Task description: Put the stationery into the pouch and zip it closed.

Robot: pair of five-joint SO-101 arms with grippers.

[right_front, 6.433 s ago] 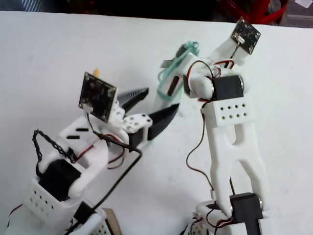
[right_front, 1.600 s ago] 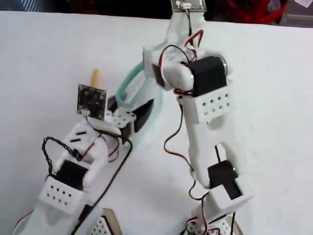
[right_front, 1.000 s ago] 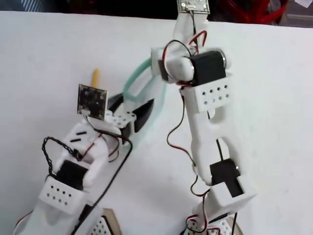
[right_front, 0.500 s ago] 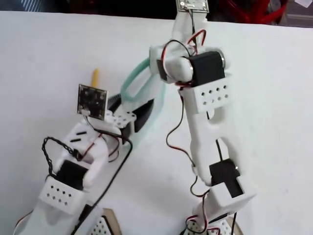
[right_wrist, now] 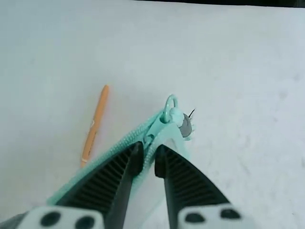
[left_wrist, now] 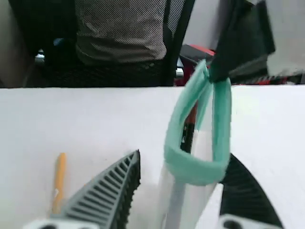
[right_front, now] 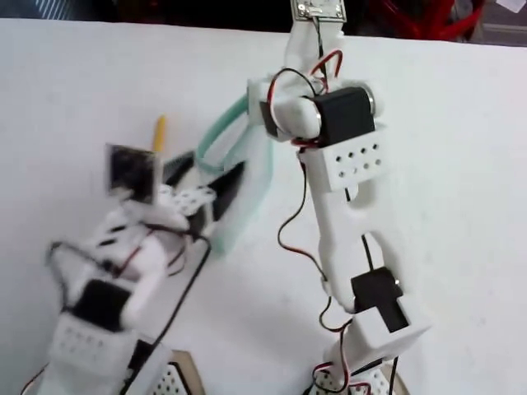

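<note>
The clear pouch with a mint zipper edge [right_front: 217, 135] stands on the white table, its mouth held up as an open loop [left_wrist: 194, 164]. My right gripper [right_wrist: 147, 149] is shut on the mint zipper edge, just behind the zipper pull [right_wrist: 173, 116]; in the high view its arm [right_front: 317, 115] covers the grip. My left gripper [left_wrist: 183, 160] is open, with the pouch's clear body between its ribbed grey finger [left_wrist: 107, 193] and its black finger [left_wrist: 243, 188]. An orange pen [right_front: 159, 132] lies on the table beside the pouch, outside it [right_wrist: 94, 124] [left_wrist: 58, 179].
The white table [right_front: 428, 164] stretches bare to the right and the far left. A wooden block corner [right_front: 183, 366] sits by the left arm's base. A chair and dark clutter stand beyond the table's far edge [left_wrist: 119, 43].
The left arm has swung left and toward the near edge, blurred with motion, its fingers shifting along the pouch. The right arm has edged slightly left, still holding the pouch's mouth up.
</note>
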